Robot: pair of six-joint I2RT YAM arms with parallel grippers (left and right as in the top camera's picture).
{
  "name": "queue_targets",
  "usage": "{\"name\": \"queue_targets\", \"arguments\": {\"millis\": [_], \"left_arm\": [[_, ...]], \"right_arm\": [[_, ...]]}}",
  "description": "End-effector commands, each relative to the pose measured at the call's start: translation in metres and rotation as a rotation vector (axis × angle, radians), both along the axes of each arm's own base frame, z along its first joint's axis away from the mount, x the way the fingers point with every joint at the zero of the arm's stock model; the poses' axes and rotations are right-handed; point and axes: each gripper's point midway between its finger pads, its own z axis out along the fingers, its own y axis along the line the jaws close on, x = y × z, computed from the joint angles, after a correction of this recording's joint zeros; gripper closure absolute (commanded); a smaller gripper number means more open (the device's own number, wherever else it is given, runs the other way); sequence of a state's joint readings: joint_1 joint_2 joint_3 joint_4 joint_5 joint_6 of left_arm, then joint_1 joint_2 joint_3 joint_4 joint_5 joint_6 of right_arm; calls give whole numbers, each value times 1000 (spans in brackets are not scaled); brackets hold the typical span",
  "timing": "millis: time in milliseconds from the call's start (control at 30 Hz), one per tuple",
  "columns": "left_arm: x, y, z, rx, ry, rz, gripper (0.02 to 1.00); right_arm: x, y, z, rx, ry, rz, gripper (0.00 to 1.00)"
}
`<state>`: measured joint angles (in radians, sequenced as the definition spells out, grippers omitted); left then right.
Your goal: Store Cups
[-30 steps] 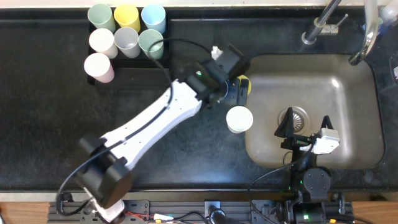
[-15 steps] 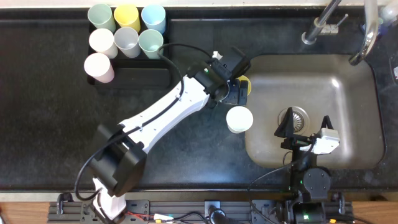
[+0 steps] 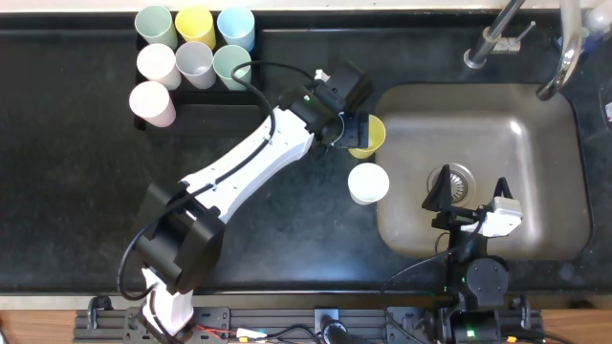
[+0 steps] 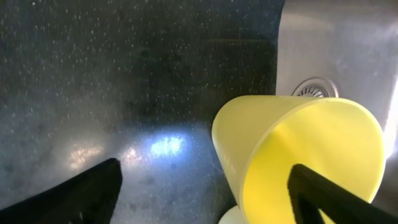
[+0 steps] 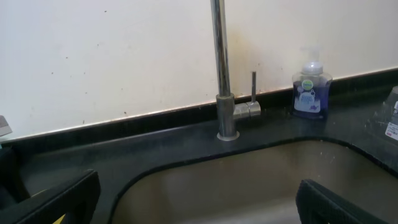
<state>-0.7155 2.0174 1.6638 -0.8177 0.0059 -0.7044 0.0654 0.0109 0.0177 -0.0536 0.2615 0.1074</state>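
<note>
A yellow cup [image 3: 368, 136] stands upright at the sink's left edge, its mouth [image 4: 311, 155] turned toward the wrist camera. My left gripper [image 3: 352, 132] is at the cup and open: one finger [image 4: 317, 186] is in the mouth, the other [image 4: 87, 190] stands well clear of the wall. A white cup [image 3: 368, 182] stands upright just below it on the counter. Several pastel cups [image 3: 196, 43] sit in a black rack [image 3: 225, 115] at the back left, a pink one [image 3: 153, 103] at its corner. My right gripper [image 3: 469, 203] rests open over the sink.
The steel sink [image 3: 535, 143] with its drain [image 3: 451, 180] takes up the right side. A tap [image 5: 224, 74] and a soap bottle [image 5: 309, 90] stand behind it. Dark speckled counter [image 3: 86, 191] spreads to the left.
My left gripper has shifted slightly down and to the left, and the yellow cup's open mouth now shows beside it. The right arm has not moved.
</note>
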Motion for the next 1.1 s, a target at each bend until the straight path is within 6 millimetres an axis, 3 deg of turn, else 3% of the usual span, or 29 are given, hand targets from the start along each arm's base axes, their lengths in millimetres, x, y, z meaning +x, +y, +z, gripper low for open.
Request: {"name": "queue_targets", "arguments": {"millis": [33,133,200,267,333,367,400,567,633,700,767,800,833,933,1000,1100], "left_arm": [[4,1,-11,11,7,15,584],[5,2,-14,16,13,19,715],[5,2,-17,19,17,19,724],[6,2,-20,21,19,19,855],[6,2,-19,19,16,19,908],[7,2,-19,18,14,20,982],[8,3,-18,17,12,23,982],[25,17,16,-30,-44,68,982],[36,35,49,-71,-97,111,982],[43,56,75,-98,-130,160,982],[48,91,101,-124,-144,263,982],[48,119,112,-131,-134,347,982],[45,160,118,-132,-91,475,982],[39,211,113,-124,-7,612,982],[33,260,92,-105,73,732,982],[25,282,72,-81,120,790,982]], "right_arm": [[0,-1,-4,-3,4,-4,5],[0,-1,-4,-3,4,-4,5],[0,-1,-4,-3,4,-4,3],[0,-1,-4,-3,4,-4,3],[0,-1,-4,-3,4,-4,3],[0,-1,-4,-3,4,-4,3],[0,-1,-4,-3,4,-4,3],[0,-1,-4,-3,4,-4,3],[0,-1,-4,-3,4,-4,3],[0,-1,-4,-3,4,-4,3],[0,-1,-4,-3,4,-4,3],[0,-1,-4,-3,4,-4,3],[0,-1,-4,-3,4,-4,3],[0,-1,-4,-3,4,-4,3],[0,-1,-4,-3,4,-4,3],[0,-1,-4,-3,4,-4,3]]}}
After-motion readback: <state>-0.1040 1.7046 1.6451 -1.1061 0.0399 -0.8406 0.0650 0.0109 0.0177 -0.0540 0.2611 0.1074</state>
